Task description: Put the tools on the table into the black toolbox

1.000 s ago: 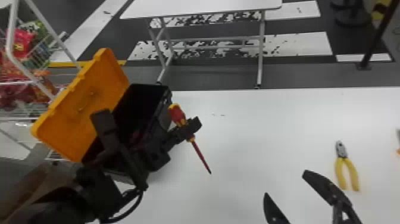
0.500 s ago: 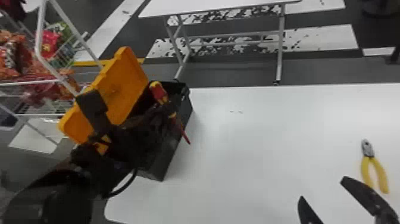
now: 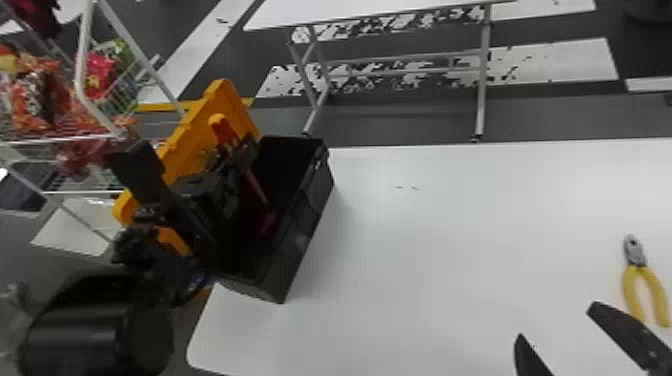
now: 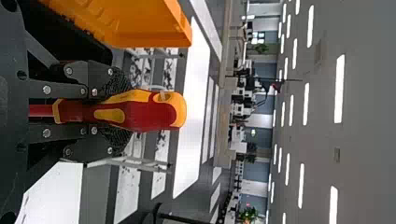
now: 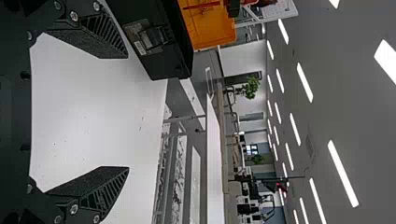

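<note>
Screwdriver [image 3: 223, 131] over the black toolbox [image 3: 309, 215], release probably next

The step in hand looks like stowing this first visible tool. The left gripper [image 4: 116, 109] is closed around the lower part of the red-and-yellow handle, the shaft slanting down over the toolbox's opening. I cannot tell whether the tip is below the rim. The next move likely calls for lowering a little, then letting go so that the whole screwdriver falls inside.

The raised orange lid [image 3: 232, 102] is close by the handle and could catch it or the arm; the box's wall could snag the shaft. Something red [image 3: 268, 222] shows inside, too dark to identify.

Yellow-handled pliers [image 3: 636, 269] lie on the white tabletop [image 3: 425, 250], well apart from the box, and remain to be put away. The right gripper [image 5: 126, 112] is spread wide and empty, near them in the head view. A wire rack [image 3: 82, 55] with snack packets stands beyond the lid.
</note>
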